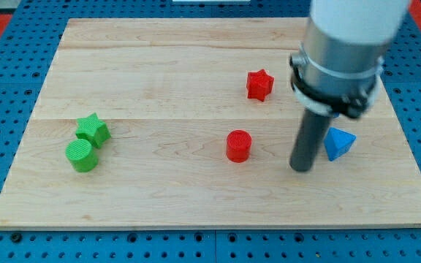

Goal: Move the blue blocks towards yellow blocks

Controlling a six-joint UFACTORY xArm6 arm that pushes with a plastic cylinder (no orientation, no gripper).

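Down at the near edge, pale wooden board point(196, 208) with a fine grain, planks running left to right, sitting on a blue pegboard surface point(6, 241) dotted with holes. On the near left, a green cylinder point(82, 155), ridged like printed plastic, touching the green star point(93, 129) just behind it. Centre of the board, a red cylinder point(238, 145), same ribbed finish, standing alone. To its right, my tip point(300, 168) is planted on the wood, a straight dark matte rod; it carries no fingers, so nothing is clasped. The blue block point(339, 143), a pyramid-like wedge, sits just beside the rod on the right, and whether they touch I cannot tell. No yellow block shows. Farther back, a red star point(259, 84). Above the rod, the grey metal collar point(338, 66).
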